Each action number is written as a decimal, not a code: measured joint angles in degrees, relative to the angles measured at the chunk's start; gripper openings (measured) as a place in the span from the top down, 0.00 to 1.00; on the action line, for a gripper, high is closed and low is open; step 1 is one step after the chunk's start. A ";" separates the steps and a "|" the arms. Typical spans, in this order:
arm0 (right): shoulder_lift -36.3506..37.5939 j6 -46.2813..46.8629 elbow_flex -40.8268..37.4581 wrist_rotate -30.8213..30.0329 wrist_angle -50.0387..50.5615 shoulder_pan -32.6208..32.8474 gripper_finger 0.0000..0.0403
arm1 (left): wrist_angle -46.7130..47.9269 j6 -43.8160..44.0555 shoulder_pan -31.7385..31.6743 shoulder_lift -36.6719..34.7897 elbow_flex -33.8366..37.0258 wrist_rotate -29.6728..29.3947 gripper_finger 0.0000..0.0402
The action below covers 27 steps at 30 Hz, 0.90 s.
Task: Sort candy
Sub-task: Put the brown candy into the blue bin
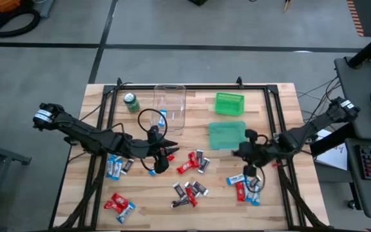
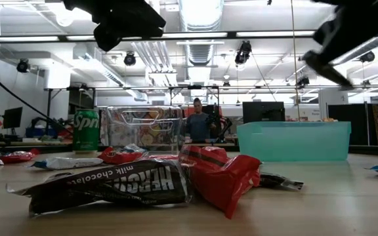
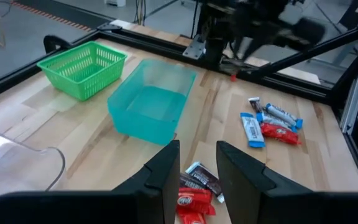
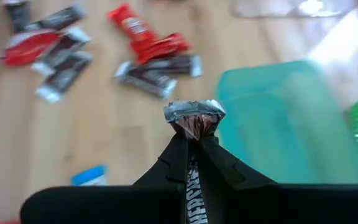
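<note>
A black-and-silver candy bar (image 4: 193,118) sits pinched between the right end effector (image 4: 194,140) fingers.

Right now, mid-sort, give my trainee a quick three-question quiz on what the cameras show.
1. True or false: the right gripper is shut on a black-and-silver candy bar.
2. Which bin lies nearest the right gripper? A. teal bin B. green basket C. clear container
3. Fill in: the soda can standing beside the clear container is coloured ____.

Key: 1 true; 2 A; 3 green.
</note>
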<state>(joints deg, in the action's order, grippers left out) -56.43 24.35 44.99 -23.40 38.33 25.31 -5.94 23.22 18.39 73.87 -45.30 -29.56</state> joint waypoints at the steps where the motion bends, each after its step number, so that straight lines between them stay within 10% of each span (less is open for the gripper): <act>1: -0.30 -1.46 0.00 -0.23 -0.47 -1.68 0.97 | -0.12 -0.17 0.00 0.00 0.00 0.00 0.78; 13: -7.95 -15.09 0.00 3.69 -0.53 -20.87 0.97 | -0.66 -0.15 0.00 0.00 0.00 0.00 0.78; 27: -14.38 -17.65 0.00 8.60 -3.21 -24.83 0.79 | -0.67 0.40 0.00 0.00 0.00 0.07 0.78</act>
<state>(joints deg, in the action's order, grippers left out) -70.81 6.70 44.99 -14.81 35.12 0.48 -6.61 23.62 18.39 73.87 -45.30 -29.50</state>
